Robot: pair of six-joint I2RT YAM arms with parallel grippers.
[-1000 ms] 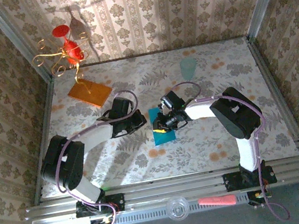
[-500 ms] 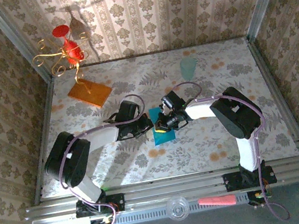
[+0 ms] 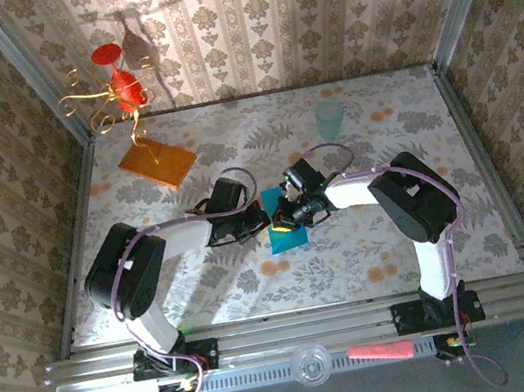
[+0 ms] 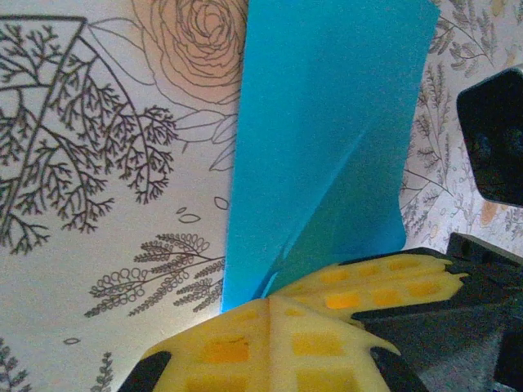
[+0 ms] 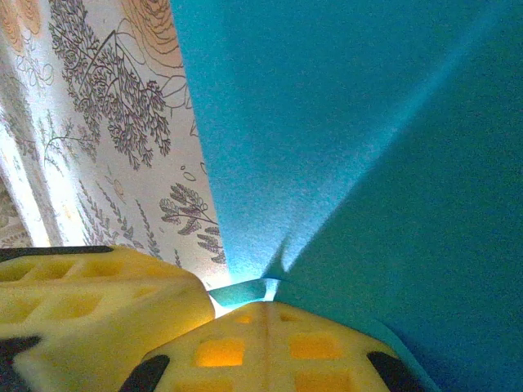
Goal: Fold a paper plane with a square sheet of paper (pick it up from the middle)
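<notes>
Floral table (image 3: 371, 238): paper (image 3: 288, 237), slab (image 3: 157, 162), cup (image 3: 330, 119)

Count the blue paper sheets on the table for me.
1. The square sheet of paper lies mid-table, where the left gripper and right gripper meet at its edge. Any second sheet stacked beneath would be hidden.

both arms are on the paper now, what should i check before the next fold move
1. Grip of the left jaws on the paper: ok, shut on its edge.
2. Grip of the right jaws: ok, shut on the paper right beside the left jaws.
3. Ridge forming: ok, the paper lifts into a crease running away from the pinch.
4. Crease along the sheet's middle: cannot tell.
5. Clearance: ok, the cup and the orange slab stand well apart from the paper.
6. Tears: ok where the paper shows; cannot tell under the pads.
</notes>
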